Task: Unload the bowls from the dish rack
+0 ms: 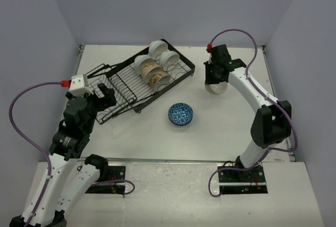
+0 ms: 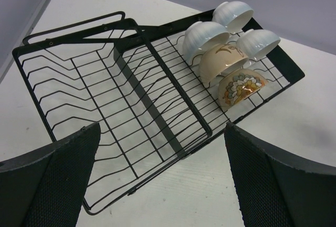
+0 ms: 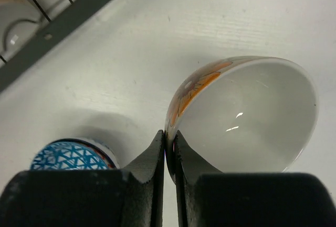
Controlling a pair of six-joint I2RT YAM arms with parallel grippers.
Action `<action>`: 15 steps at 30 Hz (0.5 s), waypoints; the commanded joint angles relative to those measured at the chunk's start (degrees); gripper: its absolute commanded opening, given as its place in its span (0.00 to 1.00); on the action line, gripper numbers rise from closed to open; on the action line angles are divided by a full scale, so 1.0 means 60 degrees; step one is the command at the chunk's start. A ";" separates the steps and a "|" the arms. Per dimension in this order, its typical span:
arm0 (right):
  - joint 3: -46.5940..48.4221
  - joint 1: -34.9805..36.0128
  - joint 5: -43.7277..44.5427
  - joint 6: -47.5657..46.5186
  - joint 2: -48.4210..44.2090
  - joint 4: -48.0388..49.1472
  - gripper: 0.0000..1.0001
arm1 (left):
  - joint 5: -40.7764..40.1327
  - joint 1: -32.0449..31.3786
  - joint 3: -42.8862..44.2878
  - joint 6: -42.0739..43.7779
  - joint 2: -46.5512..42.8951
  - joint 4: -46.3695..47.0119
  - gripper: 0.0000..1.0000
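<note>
Right gripper point(image 3: 169, 139) pinching a bowl point(image 3: 247, 117) by the rim, 3 o'clock of the rack point(image 1: 121, 88); left gripper point(image 2: 161, 132) spread wide, 5 bowls point(image 1: 151, 71) racked.

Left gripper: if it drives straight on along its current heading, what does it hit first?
Likely the black wire dish rack: the left gripper, jaws open, aims at its empty section, not the ceramic bowls stacked at the far end. Depth is unclear.
</note>
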 commanded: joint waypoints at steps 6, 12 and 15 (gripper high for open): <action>0.1072 0.1250 0.1360 -0.1369 0.1479 -0.1650 0.00 | 0.0090 0.0041 -0.0054 0.0416 0.0401 0.0035 1.00; 0.1086 0.1939 0.1888 -0.1267 0.1979 -0.1679 0.00 | -0.0070 0.0056 -0.0187 0.0402 0.0488 0.0050 1.00; 0.1174 0.2042 0.2094 -0.1194 0.2257 -0.1694 0.00 | -0.0217 0.0056 -0.0187 0.0358 0.0605 -0.0052 1.00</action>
